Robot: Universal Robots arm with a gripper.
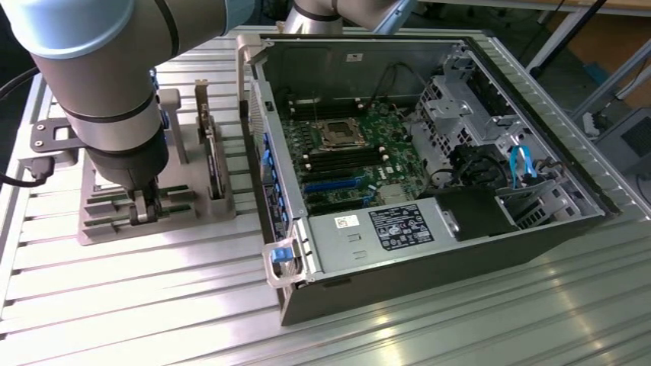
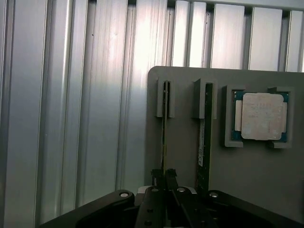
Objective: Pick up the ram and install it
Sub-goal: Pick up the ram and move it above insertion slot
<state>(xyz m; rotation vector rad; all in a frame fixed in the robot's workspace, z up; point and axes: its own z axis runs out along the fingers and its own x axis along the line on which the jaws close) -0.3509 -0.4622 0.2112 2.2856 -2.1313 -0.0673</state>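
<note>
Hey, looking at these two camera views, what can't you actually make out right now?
Ram: wrist view sees it edge-on, faces and chips hidden; one end covered by the fingers shut on it.
Slots of the holder: exterior view, partly blocked by the arm.

No legible text, just unreadable fine print on the power supply label (image 1: 405,226) and white sticker (image 1: 347,222)

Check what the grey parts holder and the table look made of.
Parts holder: matte, even grey with raised slots; looks like printed or moulded plastic, unconfirmed.
Table: bare ribbed metal with bright streaky glare, probably aluminium extrusion.
</note>
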